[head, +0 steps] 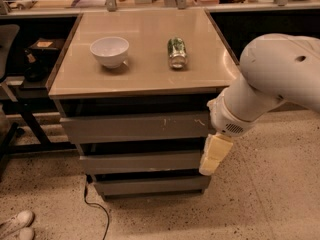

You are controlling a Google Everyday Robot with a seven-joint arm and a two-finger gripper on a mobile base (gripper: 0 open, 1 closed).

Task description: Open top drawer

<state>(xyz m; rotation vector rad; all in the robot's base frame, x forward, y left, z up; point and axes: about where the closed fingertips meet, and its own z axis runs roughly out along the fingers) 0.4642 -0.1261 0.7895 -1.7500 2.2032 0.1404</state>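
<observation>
White bowl (109, 50) and green can (176, 52) are noted lying on the cabinet top (145, 26). Directly beneath, the top drawer (135, 127) is judged shut, with the pull not yet begun. The gripper (215, 155) is hung at the drawer's lower right corner; whether it is open or closed cannot be told.

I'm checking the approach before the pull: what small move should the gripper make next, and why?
Probably lift the gripper slightly and ease it left to the right end of the top drawer. It hangs at the right edge of the cabinet, level with the middle drawer front, below the top drawer, whose interior is not showing.
</observation>
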